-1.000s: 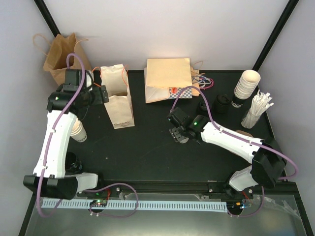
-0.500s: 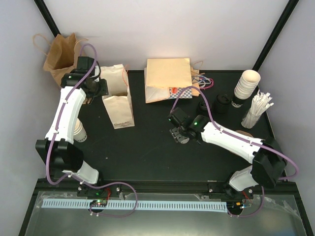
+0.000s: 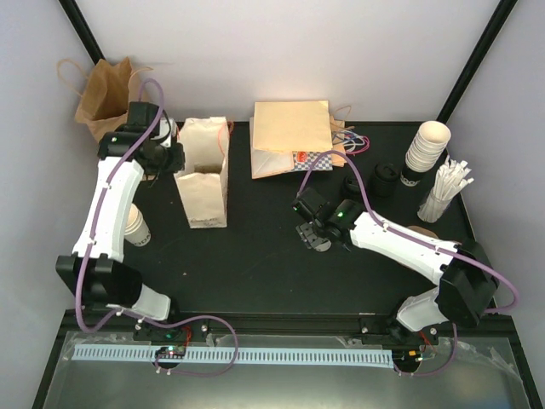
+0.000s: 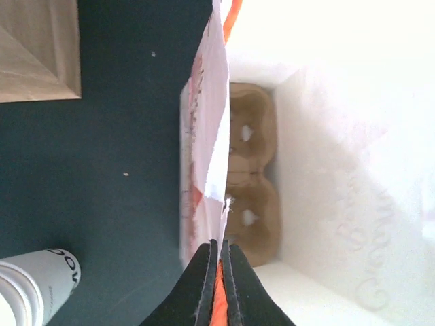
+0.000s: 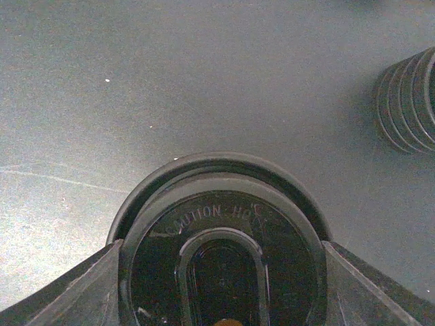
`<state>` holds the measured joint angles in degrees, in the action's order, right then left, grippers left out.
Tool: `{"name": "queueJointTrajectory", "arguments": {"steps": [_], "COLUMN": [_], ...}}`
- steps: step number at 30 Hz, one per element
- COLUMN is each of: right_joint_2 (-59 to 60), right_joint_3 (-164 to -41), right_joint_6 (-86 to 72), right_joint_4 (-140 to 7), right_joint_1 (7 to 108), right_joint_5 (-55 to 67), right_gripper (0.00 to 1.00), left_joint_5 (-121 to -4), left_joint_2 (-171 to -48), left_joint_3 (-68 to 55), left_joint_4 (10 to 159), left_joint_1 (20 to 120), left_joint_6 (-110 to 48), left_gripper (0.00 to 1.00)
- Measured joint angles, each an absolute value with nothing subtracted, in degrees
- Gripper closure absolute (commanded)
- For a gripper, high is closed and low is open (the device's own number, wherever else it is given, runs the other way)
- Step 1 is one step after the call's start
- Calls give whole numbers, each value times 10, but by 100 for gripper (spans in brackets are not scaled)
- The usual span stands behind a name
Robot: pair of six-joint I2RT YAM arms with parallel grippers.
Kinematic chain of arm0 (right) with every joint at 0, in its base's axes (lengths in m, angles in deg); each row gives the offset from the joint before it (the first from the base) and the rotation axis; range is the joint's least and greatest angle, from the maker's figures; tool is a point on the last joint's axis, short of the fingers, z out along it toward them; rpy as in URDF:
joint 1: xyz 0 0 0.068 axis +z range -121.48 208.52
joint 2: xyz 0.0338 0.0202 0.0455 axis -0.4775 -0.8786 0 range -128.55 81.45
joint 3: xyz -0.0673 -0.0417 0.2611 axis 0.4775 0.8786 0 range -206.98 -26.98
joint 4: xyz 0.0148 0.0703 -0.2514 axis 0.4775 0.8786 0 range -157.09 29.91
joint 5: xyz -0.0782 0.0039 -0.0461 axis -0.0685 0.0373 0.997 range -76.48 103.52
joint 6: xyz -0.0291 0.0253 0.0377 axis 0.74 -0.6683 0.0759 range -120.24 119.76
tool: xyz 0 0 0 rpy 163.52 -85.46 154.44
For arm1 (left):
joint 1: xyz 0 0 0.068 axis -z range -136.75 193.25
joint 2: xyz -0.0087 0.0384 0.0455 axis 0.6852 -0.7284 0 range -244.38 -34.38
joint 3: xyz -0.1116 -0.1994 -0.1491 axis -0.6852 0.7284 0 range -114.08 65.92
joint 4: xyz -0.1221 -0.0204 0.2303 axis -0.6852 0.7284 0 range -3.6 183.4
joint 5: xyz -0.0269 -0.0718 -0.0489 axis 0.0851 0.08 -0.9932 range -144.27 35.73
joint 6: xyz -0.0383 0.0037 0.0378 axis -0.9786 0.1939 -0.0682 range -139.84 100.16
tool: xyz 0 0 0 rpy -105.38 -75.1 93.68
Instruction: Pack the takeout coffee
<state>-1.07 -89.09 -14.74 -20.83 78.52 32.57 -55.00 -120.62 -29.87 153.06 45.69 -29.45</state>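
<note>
coffee cup [image 5: 221, 231]: mid-counter [image 3: 255, 256], right of paper bag [image 3: 204, 175] | right end effector [image 3: 311, 232]: closed on its sides | left end effector [image 4: 217, 265]: pinched shut on bag edge | handling: probably light, crushable, spillable; hold upright, gently

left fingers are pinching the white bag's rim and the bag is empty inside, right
Not empty. The left wrist view shows a brown cardboard cup carrier at the bottom of the bag. The left fingers do pinch its rim.

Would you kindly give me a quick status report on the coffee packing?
Left fingers shut on paper bag rim. Right fingers clamped on takeout coffee. Nothing between coffee and bag.
</note>
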Motion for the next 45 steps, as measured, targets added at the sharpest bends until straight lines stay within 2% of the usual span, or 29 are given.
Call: {"name": "queueJointTrajectory", "arguments": {"steps": [11,25,30,37,42,45], "right_joint_2": [18,45,55,68,74,84], "right_joint_3": [-891,-861,-853,-848,-843,-836], "right_joint_6": [-163,-189,-199,-215,-222,-223], "right_joint_4": [-190,-172,-165,-161,-158,-159], "right_joint_1": [785,756,743,736,736,736], "right_joint_5": [334,341,341,343,343,341], "right_gripper": [33,34,35,35,35,36], "left_joint_5": [-675,-760,-744,-711,-654,-570], "left_joint_2": [-1021,-890,-841,-836,-840,-836], "left_joint_3": [-205,-102,-62,-60,-51,-37], "left_joint_4": [1542,1533,1511,1515,1514,1503], "left_joint_1": [472,563,626,721,775,817], "left_joint_6": [-279,-227,-185,-74,-6,20], "left_gripper": [98,98,99,98,98,99]}}
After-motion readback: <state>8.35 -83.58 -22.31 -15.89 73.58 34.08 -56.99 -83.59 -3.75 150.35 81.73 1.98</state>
